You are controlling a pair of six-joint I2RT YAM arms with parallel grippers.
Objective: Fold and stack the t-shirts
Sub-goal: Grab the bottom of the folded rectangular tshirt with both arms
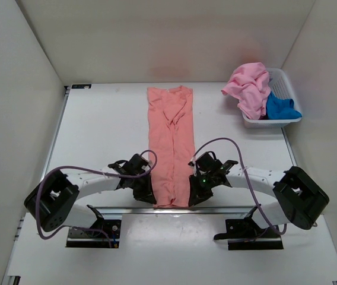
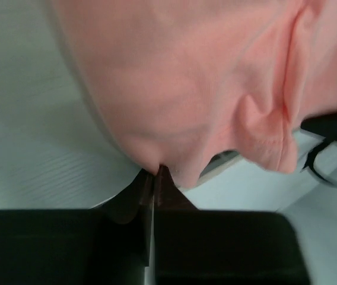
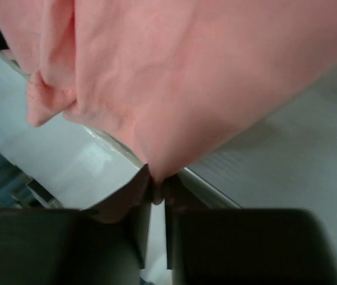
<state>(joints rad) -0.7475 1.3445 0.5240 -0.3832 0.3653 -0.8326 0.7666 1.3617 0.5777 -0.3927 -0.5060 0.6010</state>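
Two claws pinch the near hem of a salmon-coral t-shirt (image 1: 171, 142) lying as a long strip on the worktop (image 1: 103, 130).
A clean fold likely means lifting both corners level and carrying them to the collar end. The left claw (image 2: 155, 172) and right claw (image 3: 155, 178), each pressed together on cloth, sit low, with the arms angled inward. The pink t-shirt (image 1: 248, 86) and blue t-shirt (image 1: 281, 108) are in the basket (image 1: 288, 80).

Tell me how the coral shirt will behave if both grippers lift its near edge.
Probably floppy: the coral shirt bunches into creases where the left fingers pinch it. Likely to sag between both grips and drag its long folded length. Thin cloth, so probably light.
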